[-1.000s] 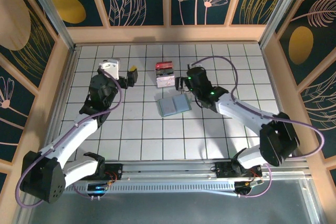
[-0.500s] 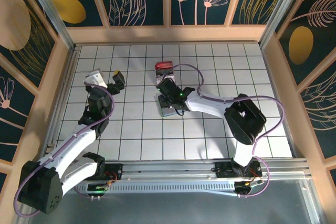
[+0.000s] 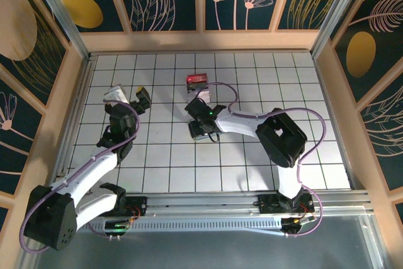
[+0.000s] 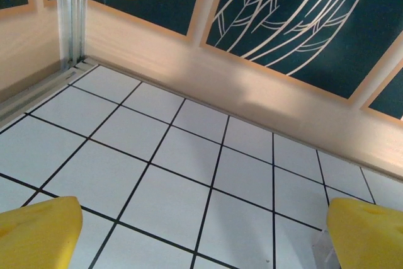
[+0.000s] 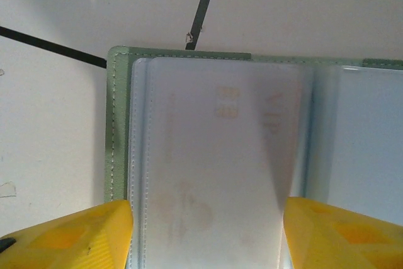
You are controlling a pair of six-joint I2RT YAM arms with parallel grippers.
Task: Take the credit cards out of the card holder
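Hanging directly over the card holder (image 3: 200, 134), the right pincer (image 3: 203, 124) points down at it, with the right arm stretched across from the holder's right side. Seen from the right wrist, the right pincer (image 5: 204, 234) is released: its two yellow fingers (image 5: 63, 237) stand wide apart, one at each lower corner of the view, with the holder's left page between them. Whether the fingers touch the holder I cannot tell. The card holder (image 5: 116, 124) lies open and flat on the white tiled counter (image 5: 56, 124). Its pale green stitched border shows along the left and top edges, with clear sleeves (image 5: 141, 155) layered inside it. A pale credit card (image 5: 214, 155) sits inside the front sleeve, faint markings showing through the plastic, and another sleeve page continues to its right.

Beyond the holder, toward the back wall, a small box with a red top (image 3: 197, 80) rests on the counter (image 3: 252, 168), apart from the holder. Well to the holder's left is the left pincer (image 3: 128, 96). Seen from the left wrist, the left pincer (image 4: 201, 237) is likewise released, its yellow fingers (image 4: 38, 231) far apart at the bottom corners. Counter tiles lie between them, and the wooden back wall (image 4: 220, 80) stands beyond
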